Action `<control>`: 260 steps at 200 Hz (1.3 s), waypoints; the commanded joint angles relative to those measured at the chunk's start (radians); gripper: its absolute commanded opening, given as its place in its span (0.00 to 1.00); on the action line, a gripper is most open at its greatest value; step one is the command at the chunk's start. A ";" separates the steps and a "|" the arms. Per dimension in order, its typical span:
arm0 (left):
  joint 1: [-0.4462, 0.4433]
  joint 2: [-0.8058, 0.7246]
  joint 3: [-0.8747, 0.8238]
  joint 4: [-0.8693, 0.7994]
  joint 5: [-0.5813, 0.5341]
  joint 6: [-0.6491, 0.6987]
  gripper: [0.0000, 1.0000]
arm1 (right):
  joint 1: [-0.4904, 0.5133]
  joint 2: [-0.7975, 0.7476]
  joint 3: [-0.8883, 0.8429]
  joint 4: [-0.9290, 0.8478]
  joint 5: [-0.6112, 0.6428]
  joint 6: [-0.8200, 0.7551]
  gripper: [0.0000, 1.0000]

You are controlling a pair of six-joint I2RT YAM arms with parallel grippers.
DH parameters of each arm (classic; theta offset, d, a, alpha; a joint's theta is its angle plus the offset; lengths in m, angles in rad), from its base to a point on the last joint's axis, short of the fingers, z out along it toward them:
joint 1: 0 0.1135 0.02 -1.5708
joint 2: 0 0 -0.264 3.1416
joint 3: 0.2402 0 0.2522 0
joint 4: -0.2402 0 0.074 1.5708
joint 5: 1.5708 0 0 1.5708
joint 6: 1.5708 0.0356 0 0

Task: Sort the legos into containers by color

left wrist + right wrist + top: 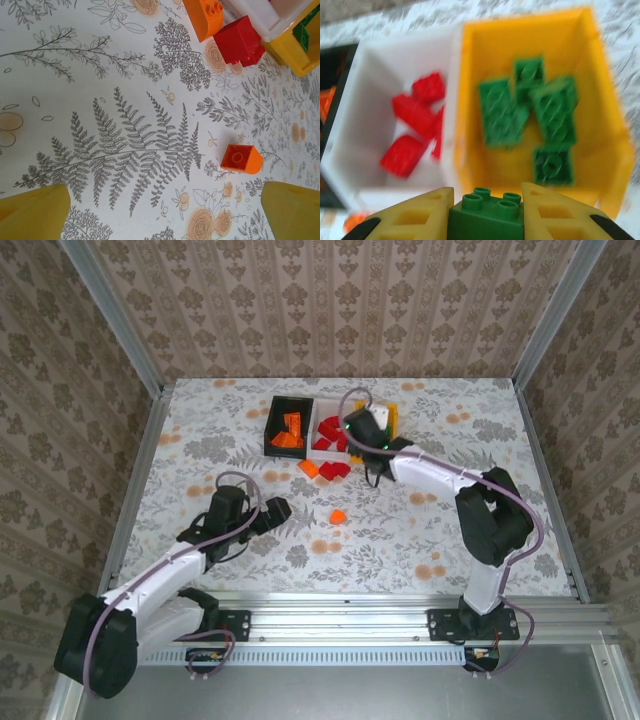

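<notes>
Patterned wallpaper (330,300) closes the room around the flowered table cloth (450,530). My right gripper (487,194) is clamped on a green lego (487,222) above the yellow container (465,100); my left gripper (164,212) stands wide apart over the cloth, near one orange lego (241,159)

Black bin (270,430): rectangular, open-top, left end of a touching row at far middle of worktop (450,530); orange bricks (291,432) inside.

White bin (375,70): middle of row; several red bricks (415,130) jumbled inside.

Yellow bin (485,45): right end of row; several green bricks (540,110) inside, mostly hollow undersides up, blurred.

Single green brick (487,222): studs up, pinched between fingers of right pincer (487,197), above yellow bin's near wall.

Orange wedge brick (309,468) and red brick cluster (335,471): loose on worktop, just before white bin.

Lone orange brick (338,516): one rounded end, loose, nearer the arms, apart from others.
</notes>
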 commanded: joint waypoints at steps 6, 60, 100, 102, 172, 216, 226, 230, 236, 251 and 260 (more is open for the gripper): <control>0.003 0.049 0.066 -0.012 0.013 0.014 1.00 | -0.077 0.117 0.156 -0.086 -0.105 -0.097 0.28; -0.004 0.083 0.086 -0.017 0.012 0.020 1.00 | -0.164 0.243 0.313 -0.117 -0.192 -0.110 0.38; -0.007 0.096 0.087 -0.003 0.017 0.020 1.00 | -0.168 0.207 0.327 -0.134 -0.183 -0.166 0.60; -0.007 0.097 0.089 -0.002 0.018 0.020 1.00 | -0.168 0.200 0.321 -0.133 -0.182 -0.168 0.61; -0.014 0.092 0.066 0.025 0.012 0.019 1.00 | 0.040 -0.126 -0.051 -0.137 -0.167 -0.254 0.64; -0.017 0.002 0.094 -0.072 -0.050 0.087 0.96 | 0.183 -0.203 -0.265 -0.156 -0.145 -0.209 0.70; -0.065 0.025 0.152 -0.125 -0.066 0.128 0.96 | 0.175 -0.235 -0.313 -0.149 -0.111 -0.186 0.71; -0.090 0.043 0.185 -0.153 -0.086 0.150 0.95 | 0.169 -0.250 -0.331 -0.144 -0.097 -0.180 0.71; -0.138 0.078 0.230 -0.191 -0.118 0.185 0.95 | 0.152 -0.271 -0.355 -0.140 -0.073 -0.168 0.71; -0.251 0.173 0.315 -0.251 -0.209 0.241 0.94 | 0.080 -0.327 -0.398 -0.142 -0.050 -0.117 0.71; -0.301 0.221 0.336 -0.243 -0.242 0.265 0.94 | 0.023 -0.369 -0.432 -0.131 -0.059 -0.078 0.71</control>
